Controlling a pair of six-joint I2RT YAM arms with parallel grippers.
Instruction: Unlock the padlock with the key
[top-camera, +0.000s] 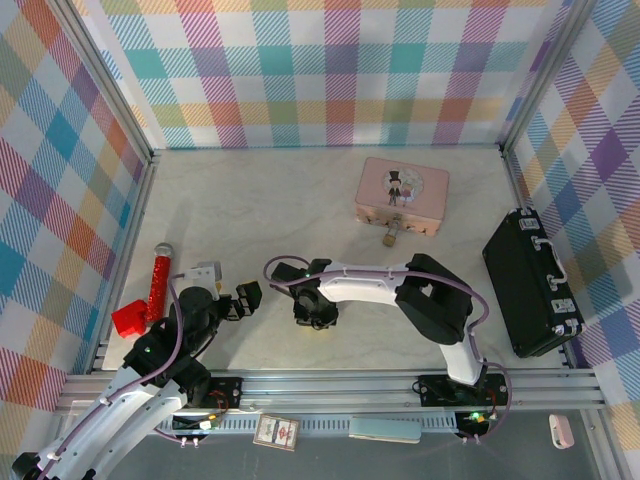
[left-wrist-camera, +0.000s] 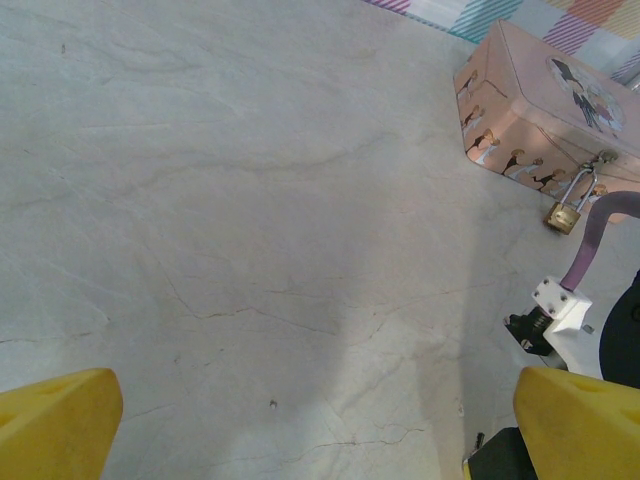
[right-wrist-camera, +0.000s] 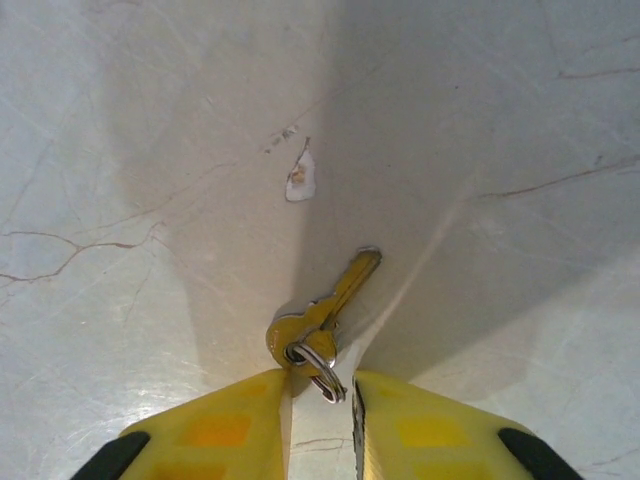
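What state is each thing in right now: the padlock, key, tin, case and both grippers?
pink tin: lid shut.
padlock: shackle looks closed, hooked through the pink tin's clasp.
key: lying flat on the table, not in the padlock.
black case: closed.
left gripper: open, holding nothing.
right gripper: nearly shut around the key's ring; grip unclear.

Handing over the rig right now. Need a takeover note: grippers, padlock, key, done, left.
Left gripper: open, empty, above bare table.
Right gripper: low over the table, jaws nearly together either side of the key ring; grip unconfirmed.
Key: flat on the table.
Padlock: hanging from the pink tin by its hasp, shackle looks shut.
Done: key reached. Left: grasp, lift, carry to padlock, insert, turn.
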